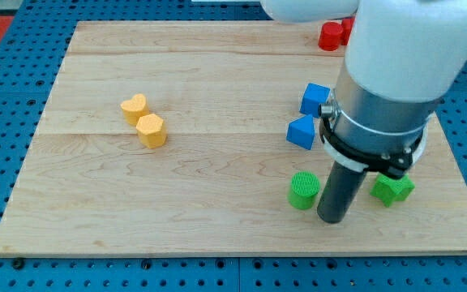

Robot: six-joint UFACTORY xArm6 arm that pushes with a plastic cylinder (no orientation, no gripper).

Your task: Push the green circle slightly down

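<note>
The green circle point(303, 190) is a short green cylinder at the lower right of the wooden board point(217, 97). My tip point(332, 219) is the lower end of the dark rod, just right of the green circle and a little lower, close to it or touching. A green star-like block point(392, 189) lies right of the rod, partly hidden by the arm.
A blue cube point(314, 99) and a blue triangular block point(302, 132) sit above the green circle. A yellow heart point(134, 107) and a yellow hexagon point(151, 130) lie at the left. Red blocks point(332, 35) sit at the top edge, partly hidden by the arm.
</note>
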